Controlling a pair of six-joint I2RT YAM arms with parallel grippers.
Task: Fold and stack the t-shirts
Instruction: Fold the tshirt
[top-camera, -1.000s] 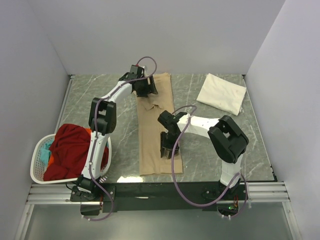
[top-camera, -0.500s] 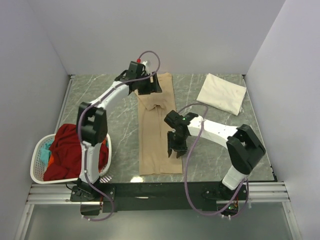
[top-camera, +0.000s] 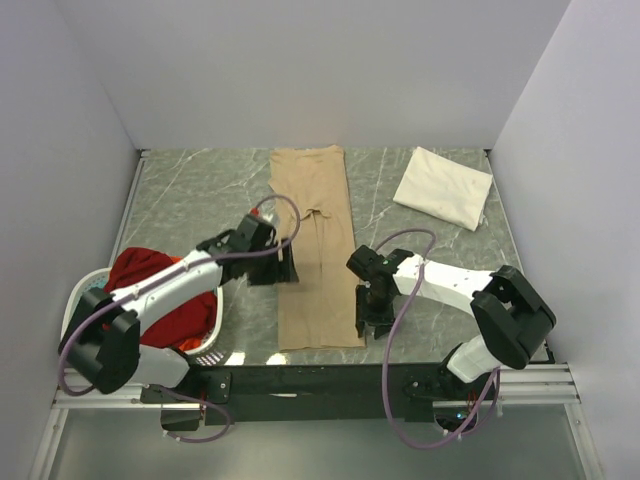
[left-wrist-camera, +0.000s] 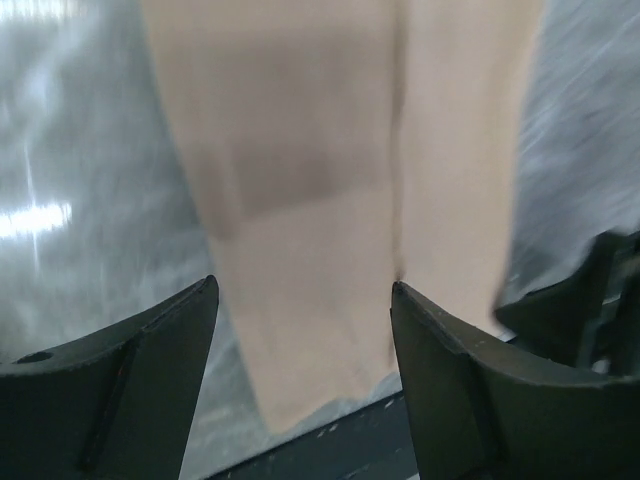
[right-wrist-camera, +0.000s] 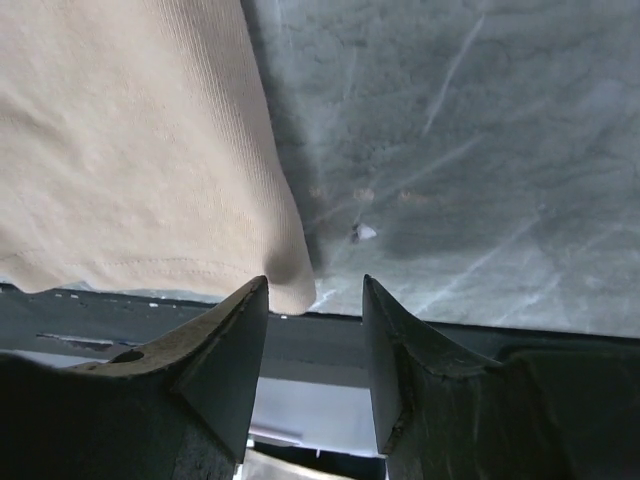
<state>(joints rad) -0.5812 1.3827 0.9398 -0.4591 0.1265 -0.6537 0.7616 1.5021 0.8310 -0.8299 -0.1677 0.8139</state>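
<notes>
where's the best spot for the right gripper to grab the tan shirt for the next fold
The near right hem corner of the tan t-shirt, coming down from above on its right edge. The shirt lies flat as a long narrow strip. That corner sits just by the open right gripper, with bare table beside it, so one finger can probably slide under the hem.

Top cam sits high behind the near edge, tilted down & fwd, far enough back to take in the whole table (top-camera: 200, 200). Left wrist cam rides above the left gripper (left-wrist-camera: 303, 290), looks down past its fingers (left-wrist-camera: 130, 380) from mid height, pic blurred, onto the tan t-shirt (left-wrist-camera: 320, 200). Right wrist cam hangs v. close to the table, facing the front rail (right-wrist-camera: 400, 345) at the shirt's near right corner. All 3 views share that shirt's near end
</notes>
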